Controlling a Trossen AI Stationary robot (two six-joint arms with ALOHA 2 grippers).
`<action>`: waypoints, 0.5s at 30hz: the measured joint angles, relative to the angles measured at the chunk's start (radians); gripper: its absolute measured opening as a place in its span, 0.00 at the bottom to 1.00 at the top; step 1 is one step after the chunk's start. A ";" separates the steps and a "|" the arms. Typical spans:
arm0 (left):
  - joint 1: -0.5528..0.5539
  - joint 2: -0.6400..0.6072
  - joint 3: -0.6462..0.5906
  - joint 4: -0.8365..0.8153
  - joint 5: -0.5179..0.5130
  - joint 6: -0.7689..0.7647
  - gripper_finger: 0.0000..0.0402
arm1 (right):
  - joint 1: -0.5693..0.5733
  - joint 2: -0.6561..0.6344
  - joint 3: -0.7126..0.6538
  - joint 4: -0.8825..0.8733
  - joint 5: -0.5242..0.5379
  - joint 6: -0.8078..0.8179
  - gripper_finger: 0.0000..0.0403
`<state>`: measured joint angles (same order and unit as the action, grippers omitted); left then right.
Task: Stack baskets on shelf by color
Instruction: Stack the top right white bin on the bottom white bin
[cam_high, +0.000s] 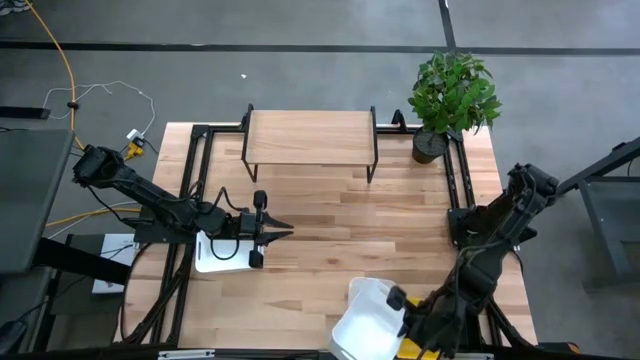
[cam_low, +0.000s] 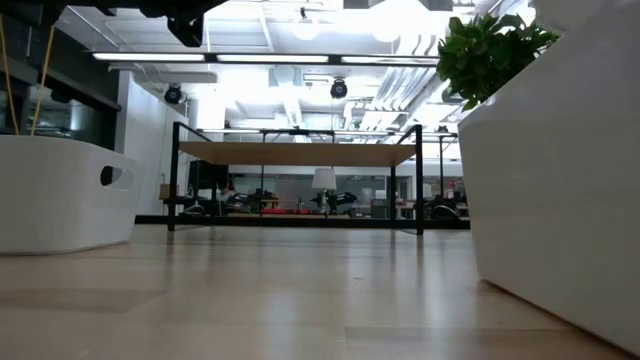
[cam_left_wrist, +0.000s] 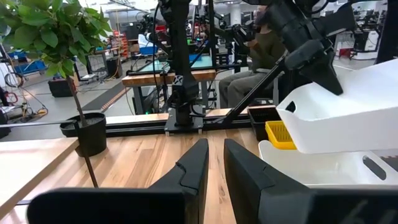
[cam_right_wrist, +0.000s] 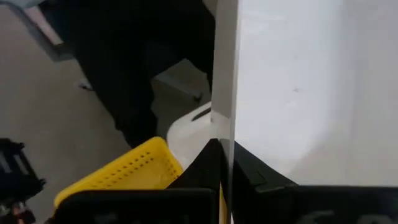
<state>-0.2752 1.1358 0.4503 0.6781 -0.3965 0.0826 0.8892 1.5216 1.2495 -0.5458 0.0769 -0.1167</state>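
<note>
Gripping the wall of a plain white rounded plastic basket, the right hand sits at the near right edge of the wooden surface, fingers clamped on the rim in its wrist view. A second white basket and a yellow perforated basket lie under or beside it. The low wooden-topped shelf on thin black legs stands bare at the far centre, well apart, away from and left of that hand. The right arm is judged to do the carry. The left hand hovers mid-left over another white basket, fingers slightly parted, grasping nothing.
</note>
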 joint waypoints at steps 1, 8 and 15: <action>0.000 0.000 0.000 0.000 0.000 0.000 0.10 | 0.001 0.002 0.000 0.000 -0.007 -0.017 0.00; 0.000 0.000 0.000 0.001 -0.019 0.000 0.10 | -0.015 0.006 -0.001 -0.021 -0.051 -0.192 0.00; 0.000 0.000 0.000 0.001 -0.019 0.000 0.10 | -0.074 0.006 -0.032 -0.036 -0.183 -0.398 0.00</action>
<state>-0.2752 1.1358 0.4503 0.6788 -0.4160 0.0826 0.8149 1.5276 1.2176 -0.5818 -0.1064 -0.5152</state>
